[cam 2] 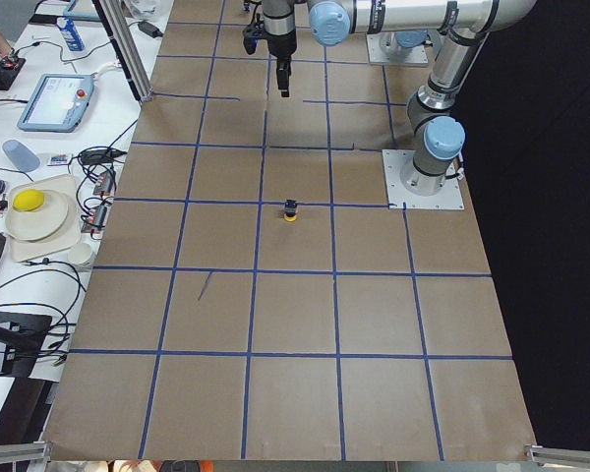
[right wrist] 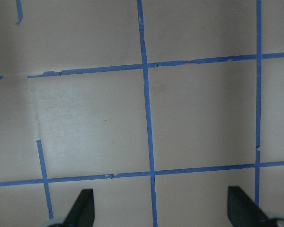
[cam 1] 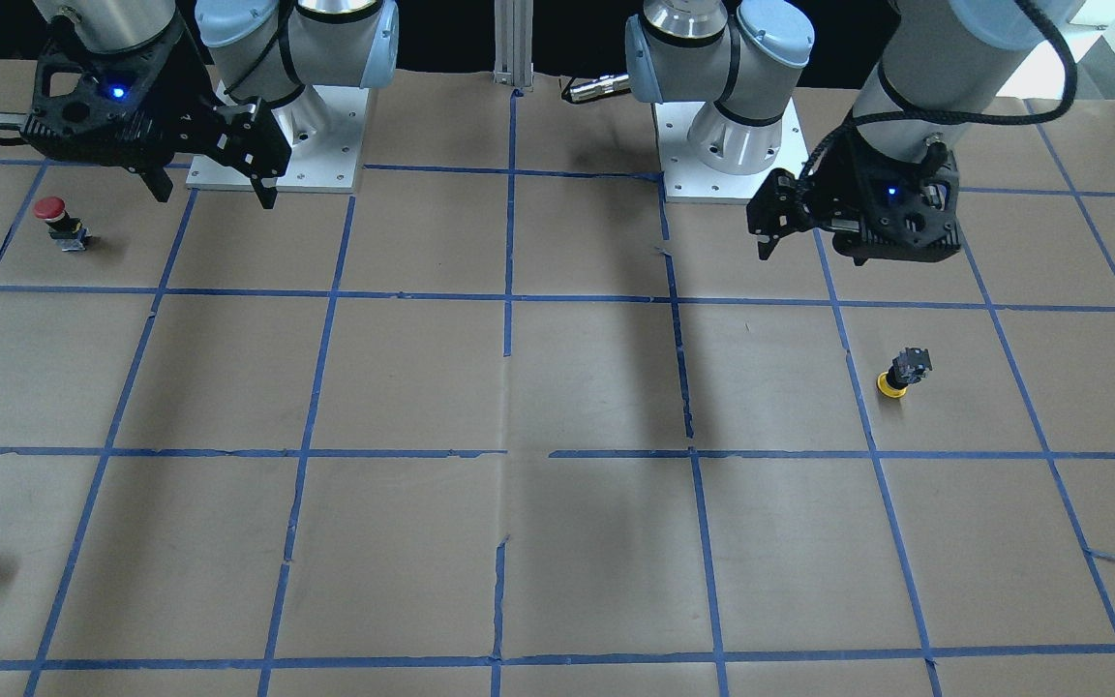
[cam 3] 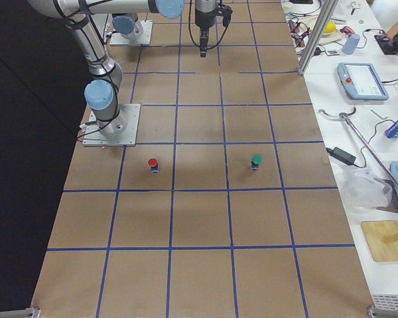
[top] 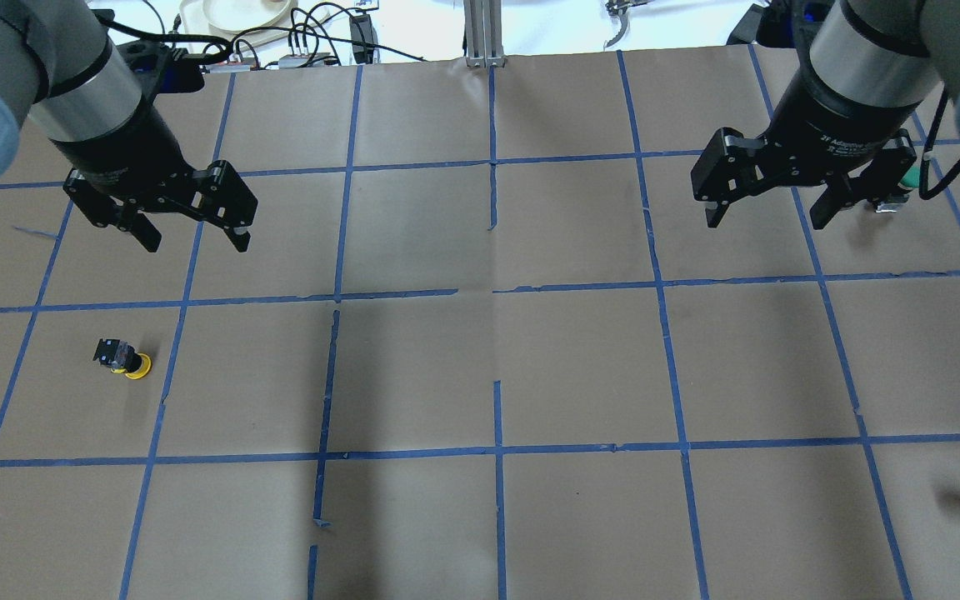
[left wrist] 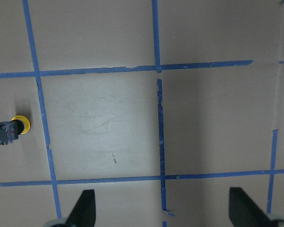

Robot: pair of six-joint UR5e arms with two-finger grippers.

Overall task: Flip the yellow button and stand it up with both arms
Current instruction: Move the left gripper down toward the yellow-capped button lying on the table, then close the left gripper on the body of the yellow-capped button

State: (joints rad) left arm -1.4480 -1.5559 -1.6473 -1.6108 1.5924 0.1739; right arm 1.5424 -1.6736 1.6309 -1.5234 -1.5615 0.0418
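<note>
At left of the overhead frame, you see the yellow button (top: 123, 358) standing cap-down on the tabletop (top: 580, 367), below the left arm's (top: 105, 142) released jaws. The right arm's (top: 855, 92) jaws also gape; its collar print reads "2F Adaptive", the rest blurred.

White lettering on the body of the right gripper (top: 766, 223) reads roughly "2F Adaptive"; remainder blurred.

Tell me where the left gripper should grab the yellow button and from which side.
Grip the yellow button by its black-grey body, coming down from above with the open left gripper. It seems to stand on its round cap, body up, so the body's flat sides are exposed while the cap lies against the table.
</note>
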